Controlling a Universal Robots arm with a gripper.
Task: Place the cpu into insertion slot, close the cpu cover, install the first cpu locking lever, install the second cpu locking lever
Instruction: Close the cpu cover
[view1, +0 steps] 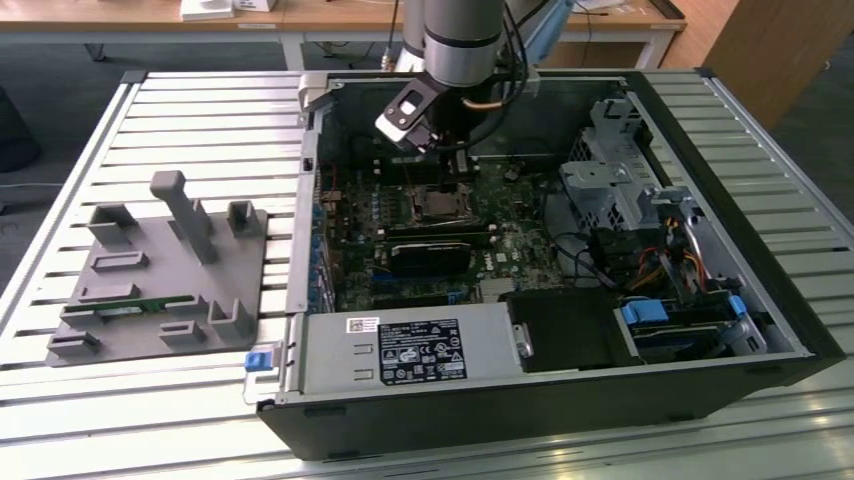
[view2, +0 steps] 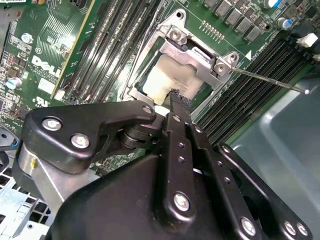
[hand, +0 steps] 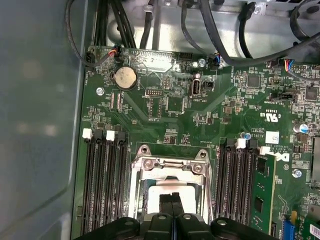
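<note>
Over the open computer case (view1: 534, 410) now, the arm at the upper centre of the exterior view and the gripper (view2: 175, 97) down on the socket. Its two fingers are pressed together with no gap and nothing pinched, and the tip rests on or just above the pale face of the cpu (view2: 159, 80). The cpu lies flat in the insertion slot (view1: 438, 205), mid-board. The cpu cover (hand: 170, 168) looks folded down around it, with the chip showing through the cut-out.

A thin locking lever (view2: 270, 81) juts out free to one side, unlatched by the look of it. My read is that this is the cover step. It wants a straight, gentle press on the metal frame rather than the chip, clear of that lever.

The black fingers hide the cover's near edge, so I cannot tell whether it sits fully flat. Nor can I tell which of the two levers this one is.
</note>
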